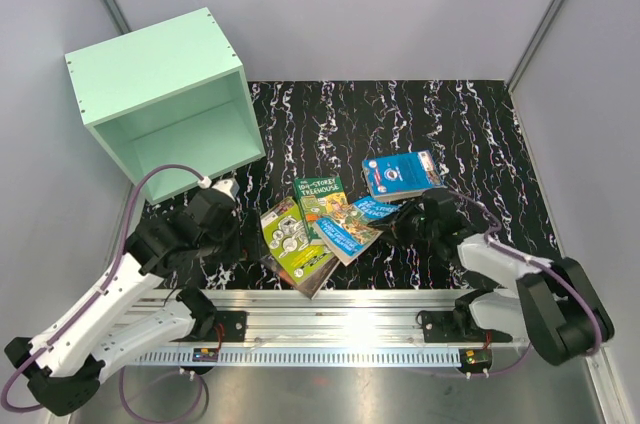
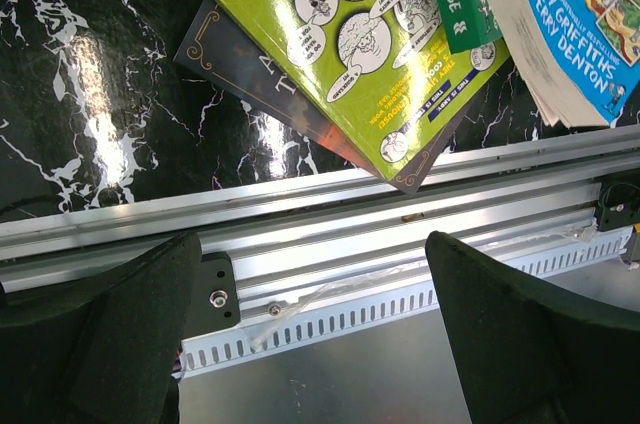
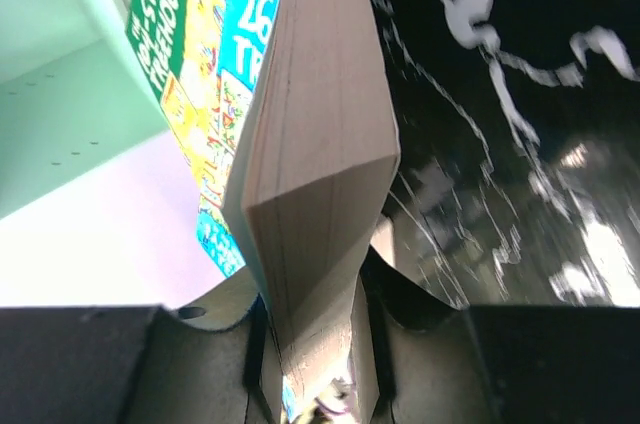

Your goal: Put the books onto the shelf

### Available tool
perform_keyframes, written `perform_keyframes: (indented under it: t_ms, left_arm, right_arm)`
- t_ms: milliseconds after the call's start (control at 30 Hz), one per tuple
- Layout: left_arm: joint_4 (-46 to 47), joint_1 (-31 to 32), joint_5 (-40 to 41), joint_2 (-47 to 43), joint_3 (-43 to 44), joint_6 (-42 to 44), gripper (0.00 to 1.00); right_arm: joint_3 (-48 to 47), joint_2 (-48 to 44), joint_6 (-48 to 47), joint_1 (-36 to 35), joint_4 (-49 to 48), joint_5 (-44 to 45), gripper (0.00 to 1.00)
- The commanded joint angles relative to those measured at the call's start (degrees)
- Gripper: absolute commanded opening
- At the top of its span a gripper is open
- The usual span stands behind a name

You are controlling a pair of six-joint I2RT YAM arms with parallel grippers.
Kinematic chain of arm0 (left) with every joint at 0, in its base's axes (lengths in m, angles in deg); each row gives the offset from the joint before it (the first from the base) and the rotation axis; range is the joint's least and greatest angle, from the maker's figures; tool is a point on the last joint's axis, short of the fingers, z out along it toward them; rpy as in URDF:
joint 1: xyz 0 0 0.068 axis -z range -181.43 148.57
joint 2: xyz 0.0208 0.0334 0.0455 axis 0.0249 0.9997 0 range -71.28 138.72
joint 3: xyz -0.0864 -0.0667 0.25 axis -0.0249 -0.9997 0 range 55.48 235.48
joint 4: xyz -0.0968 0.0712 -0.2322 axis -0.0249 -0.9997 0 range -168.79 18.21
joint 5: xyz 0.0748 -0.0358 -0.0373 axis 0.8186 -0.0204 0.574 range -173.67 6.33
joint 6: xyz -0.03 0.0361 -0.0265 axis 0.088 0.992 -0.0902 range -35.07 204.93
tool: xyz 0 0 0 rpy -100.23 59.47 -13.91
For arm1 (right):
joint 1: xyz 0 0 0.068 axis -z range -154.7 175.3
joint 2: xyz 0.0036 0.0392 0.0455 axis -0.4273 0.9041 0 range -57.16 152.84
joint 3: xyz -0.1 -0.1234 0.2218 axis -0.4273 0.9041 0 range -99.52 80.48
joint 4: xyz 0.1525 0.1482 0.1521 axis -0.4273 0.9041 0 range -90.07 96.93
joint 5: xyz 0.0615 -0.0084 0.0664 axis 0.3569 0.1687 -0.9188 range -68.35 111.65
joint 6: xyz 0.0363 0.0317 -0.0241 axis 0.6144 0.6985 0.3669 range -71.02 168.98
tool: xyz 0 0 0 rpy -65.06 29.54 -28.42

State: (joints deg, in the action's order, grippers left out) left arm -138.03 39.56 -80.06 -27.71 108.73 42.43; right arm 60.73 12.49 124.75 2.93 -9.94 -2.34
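The mint-green shelf [image 1: 160, 109] stands at the far left, its open face toward the mat. Several books lie mid-mat: a lime-green one [image 1: 293, 240] over a dark one [image 1: 316, 284], the green Storey Treehouse [image 1: 320, 197], a blue-green one [image 1: 345, 229] and a bright blue-orange one [image 1: 402, 175] apart to the right. My right gripper [image 1: 408, 221] is shut on the blue-green book; in the right wrist view its page block [image 3: 320, 144] is pinched between the fingers [image 3: 235, 319]. My left gripper [image 2: 312, 274] hangs open over the near rail, left of the pile, holding nothing.
An aluminium rail [image 1: 330, 309] runs along the near edge of the black marbled mat [image 1: 400, 114]; the dark book's corner overhangs it. Grey walls close in on both sides and the back. Both arm bases sit on the rail.
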Motion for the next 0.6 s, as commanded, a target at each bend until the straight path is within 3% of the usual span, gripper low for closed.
perform_keyframes:
  t_ms: [0,133,233,433,567]
  left_arm:
    - [3.48,0.23,-0.88,-1.03,0.1,0.75,0.99]
    - [10.31,0.23,-3.35,-0.68,-1.04,0.84,0.99]
    - [17.94,0.23,-10.63,0.11,-2.1,1.45,0.99]
    - [34.03,0.32,-21.97,3.17,-4.65,1.19,0.99]
    - [39.95,0.23,-26.9,7.3,-5.88,0.67,0.99]
  right_arm:
    - [-5.03,-9.05,-7.82,-0.83,19.4,2.01,0.21]
    - [-9.68,-16.2,-10.81,-0.83,28.23,2.37,0.1]
    - [-11.71,-17.7,-11.69,-0.75,30.34,-0.7,0.0]
    - [-17.33,-15.42,-13.62,-0.74,26.48,-13.43,0.0]
    - [-19.45,-13.93,-12.58,-0.74,20.97,-17.75,0.0]
